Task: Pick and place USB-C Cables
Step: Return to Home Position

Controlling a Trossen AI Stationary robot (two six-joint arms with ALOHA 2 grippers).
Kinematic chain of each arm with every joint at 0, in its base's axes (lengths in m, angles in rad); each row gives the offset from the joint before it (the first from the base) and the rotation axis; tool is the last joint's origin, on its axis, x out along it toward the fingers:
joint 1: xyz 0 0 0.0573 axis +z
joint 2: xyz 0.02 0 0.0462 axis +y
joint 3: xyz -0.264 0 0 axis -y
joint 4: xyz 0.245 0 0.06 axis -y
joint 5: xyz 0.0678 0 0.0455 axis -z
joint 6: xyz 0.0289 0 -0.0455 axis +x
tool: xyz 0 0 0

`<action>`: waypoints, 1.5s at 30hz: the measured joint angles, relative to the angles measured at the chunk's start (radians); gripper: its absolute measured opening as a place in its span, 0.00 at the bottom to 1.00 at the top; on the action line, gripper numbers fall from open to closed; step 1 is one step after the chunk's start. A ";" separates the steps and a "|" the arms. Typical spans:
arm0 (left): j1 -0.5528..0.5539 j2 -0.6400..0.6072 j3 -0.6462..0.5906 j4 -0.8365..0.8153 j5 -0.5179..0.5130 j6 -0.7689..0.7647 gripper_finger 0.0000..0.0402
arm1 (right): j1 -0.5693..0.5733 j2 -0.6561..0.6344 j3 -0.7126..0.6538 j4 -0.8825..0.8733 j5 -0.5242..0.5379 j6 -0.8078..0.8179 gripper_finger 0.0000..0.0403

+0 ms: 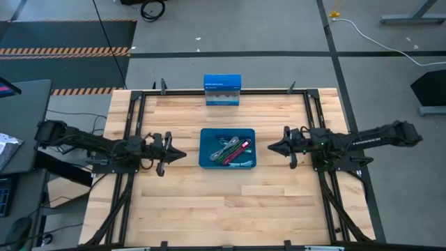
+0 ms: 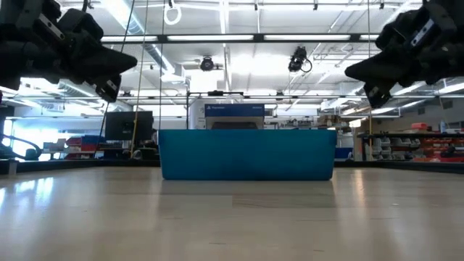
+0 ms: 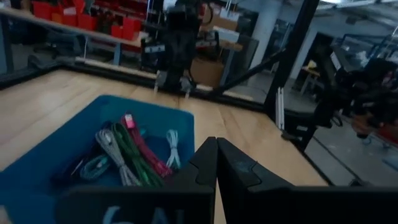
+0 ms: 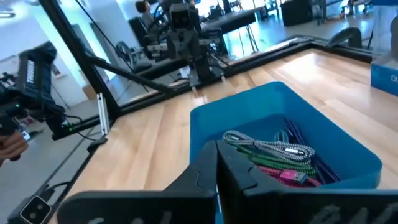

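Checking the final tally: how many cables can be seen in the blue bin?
6, all in the bin: grey, green and red bunched together, teal beside the grey, a pale one beside the red, a dark navy one beside the teal. A seventh may be hidden underneath.

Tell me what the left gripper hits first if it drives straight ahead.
Likely the right gripper, which faces it across the blue bin. The left gripper hangs higher than the bin's rim in the low view, so it probably passes over.
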 joint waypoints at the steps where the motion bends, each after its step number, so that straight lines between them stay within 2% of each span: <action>1: 0.000 -0.019 0.000 -0.031 0.000 0.000 0.03 | 0.000 -0.017 -0.011 0.003 -0.001 -0.002 0.01; 8: 0.000 -0.159 0.000 -0.182 -0.015 -0.006 0.03 | -0.001 -0.135 -0.037 -0.092 -0.045 -0.025 0.01; 16: 0.000 -0.323 0.000 -0.342 -0.017 -0.033 0.03 | -0.001 -0.275 -0.037 -0.091 -0.086 -0.051 0.01; 30: -0.001 -0.578 -0.001 -0.589 -0.051 -0.052 0.03 | -0.001 -0.543 -0.037 -0.249 -0.078 -0.058 0.01; 36: -0.001 -0.670 -0.001 -0.707 -0.051 -0.077 0.03 | -0.001 -0.541 -0.030 -0.389 -0.051 -0.037 0.01; 41: -0.001 -0.737 0.018 -0.802 -0.084 -0.067 0.03 | -0.001 -0.541 -0.030 -0.411 -0.045 -0.034 0.01; 45: -0.001 -0.776 0.038 -0.830 -0.101 0.004 0.03 | -0.001 -0.541 -0.029 -0.410 -0.051 -0.036 0.01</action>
